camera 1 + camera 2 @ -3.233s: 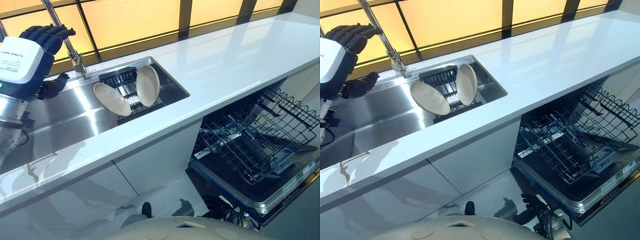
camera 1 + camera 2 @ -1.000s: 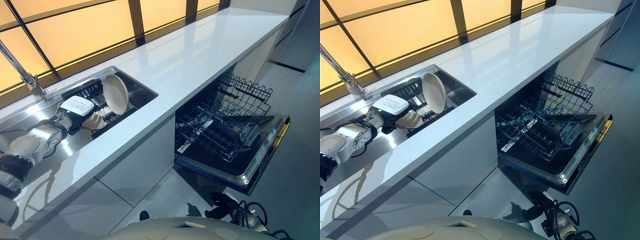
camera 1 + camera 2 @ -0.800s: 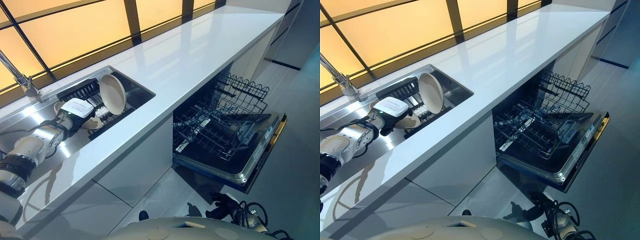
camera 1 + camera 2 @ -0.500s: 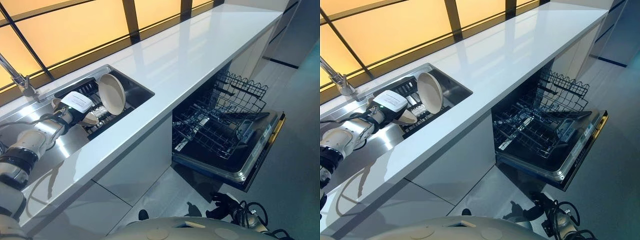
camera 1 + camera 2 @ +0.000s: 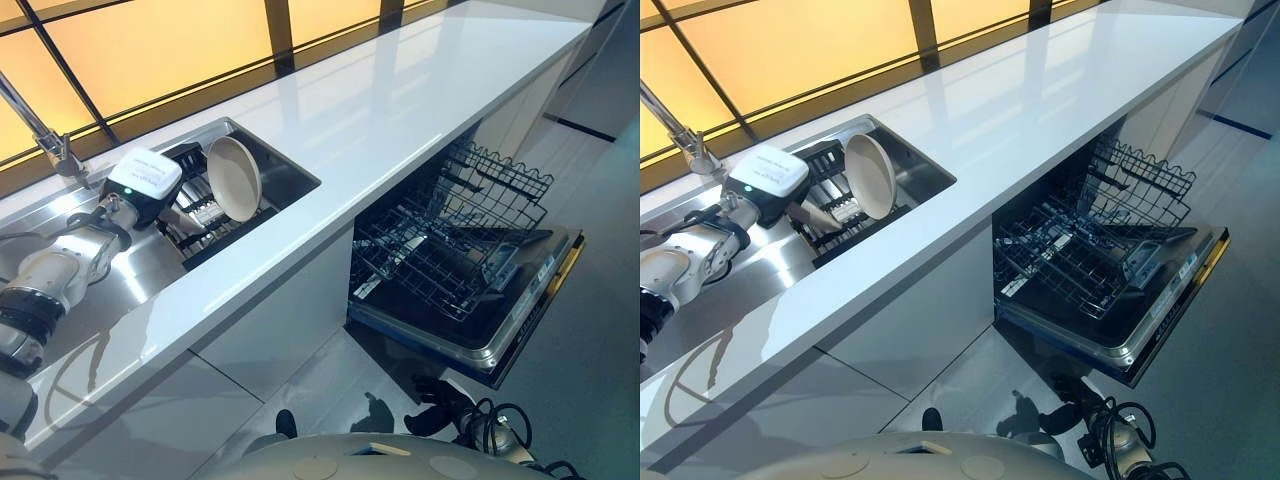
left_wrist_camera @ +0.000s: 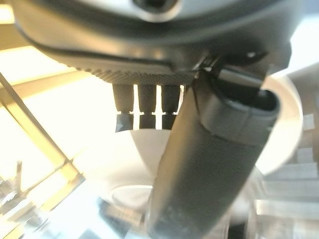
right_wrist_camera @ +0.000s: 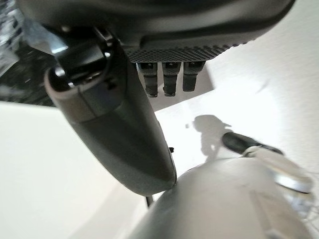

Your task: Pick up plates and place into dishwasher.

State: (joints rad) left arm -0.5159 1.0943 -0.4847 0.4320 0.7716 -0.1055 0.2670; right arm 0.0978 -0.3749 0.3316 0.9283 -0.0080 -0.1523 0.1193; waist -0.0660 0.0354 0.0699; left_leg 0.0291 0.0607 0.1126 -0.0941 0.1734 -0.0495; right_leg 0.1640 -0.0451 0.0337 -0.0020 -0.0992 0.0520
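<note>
White counter [image 5: 400, 95]: I see it run long from lower left up to upper right, with amber window panes behind it.
Dishwasher [image 5: 470, 300]: it sits under the counter's right part, door dropped flat toward the floor.
Rack [image 5: 450, 245]: dark wire, pulled out over the open door; I see no plates in it.
Sink [image 5: 150, 270]: steel, let into the counter's left part, with a tap [image 5: 45, 140] at its back edge.
Drainer [image 5: 845, 215]: black ribbed insert in the sink's right end.
Upright plate [image 5: 235, 178]: beige, standing on edge in the drainer, leaning a little, its hollow face turned toward the left; its disc runs roughly front to back across the sink.
Held plate [image 5: 812, 216]: beige, just left of the upright one and mostly hidden by my left hand; only a rim sliver shows under it. In the left wrist view its pale rim [image 6: 124, 154] lies past the fingers, so I cannot tell its tilt.
Left hand [image 5: 150, 185]: over the drainer, white back up, thumb and fingers closed on the held plate's rim.
Right hand [image 7: 124, 124]: I see it in its own wrist view, above pale floor, fingers hanging straight and relaxed, thumb alongside, nothing in it.
</note>
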